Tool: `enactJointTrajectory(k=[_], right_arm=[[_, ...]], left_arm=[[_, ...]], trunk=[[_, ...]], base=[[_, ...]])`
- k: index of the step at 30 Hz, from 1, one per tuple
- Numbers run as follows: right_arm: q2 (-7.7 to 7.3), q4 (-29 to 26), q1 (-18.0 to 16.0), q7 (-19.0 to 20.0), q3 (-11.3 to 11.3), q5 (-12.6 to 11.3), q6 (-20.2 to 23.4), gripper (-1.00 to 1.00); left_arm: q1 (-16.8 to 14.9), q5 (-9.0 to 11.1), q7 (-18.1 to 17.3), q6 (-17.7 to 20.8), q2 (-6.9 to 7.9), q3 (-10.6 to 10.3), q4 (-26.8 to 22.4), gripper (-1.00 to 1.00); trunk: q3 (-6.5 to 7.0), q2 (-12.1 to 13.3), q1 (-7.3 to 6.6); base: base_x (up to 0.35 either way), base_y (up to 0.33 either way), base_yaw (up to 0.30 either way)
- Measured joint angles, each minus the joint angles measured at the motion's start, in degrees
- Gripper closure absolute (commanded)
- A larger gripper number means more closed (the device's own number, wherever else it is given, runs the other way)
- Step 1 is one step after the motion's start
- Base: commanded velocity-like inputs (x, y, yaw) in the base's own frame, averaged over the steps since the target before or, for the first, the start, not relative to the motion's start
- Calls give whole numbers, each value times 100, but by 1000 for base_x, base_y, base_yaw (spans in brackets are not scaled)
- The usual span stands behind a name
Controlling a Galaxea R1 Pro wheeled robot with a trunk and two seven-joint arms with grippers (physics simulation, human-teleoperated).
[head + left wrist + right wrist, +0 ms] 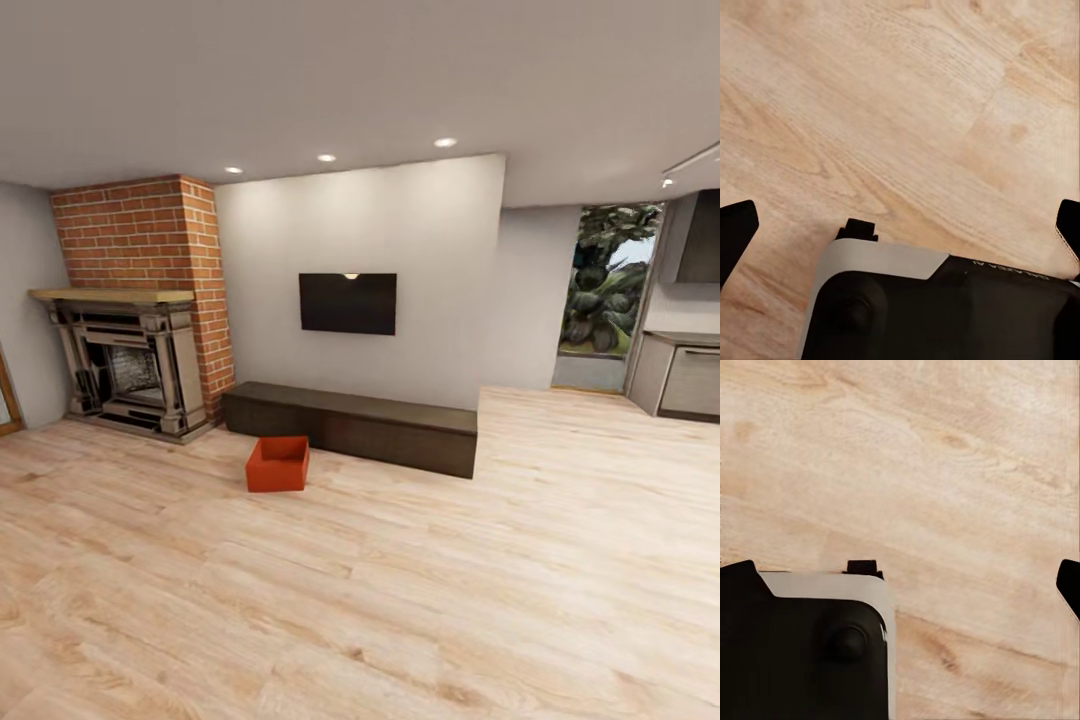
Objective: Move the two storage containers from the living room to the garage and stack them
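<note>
One orange-red storage container (pixel 277 464) sits lower left of centre. One dark bench (pixel 352 426), one black wall screen (pixel 348 303), one brick fireplace (pixel 135 312), three ceiling lights (pixel 327 157) at upper centre.

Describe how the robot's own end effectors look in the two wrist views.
Left end effector: two black fingertips at the frame's edges, wide apart. Right end effector: the same black tips, wide apart. Between each pair sits a body part of the robot, black with a light grey rounded shell; faint lettering shows in the left wrist view, too small to read. No cables visible.
</note>
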Motion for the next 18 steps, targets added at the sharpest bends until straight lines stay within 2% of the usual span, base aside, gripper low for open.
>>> enactJointTrajectory(k=[18], right_arm=[[13,0,0,26,7,30,-25,-100]], left_arm=[[1,3,0,-7,0,0,0,-100]], trunk=[[0,0,0]], base=[[323,0,12]])
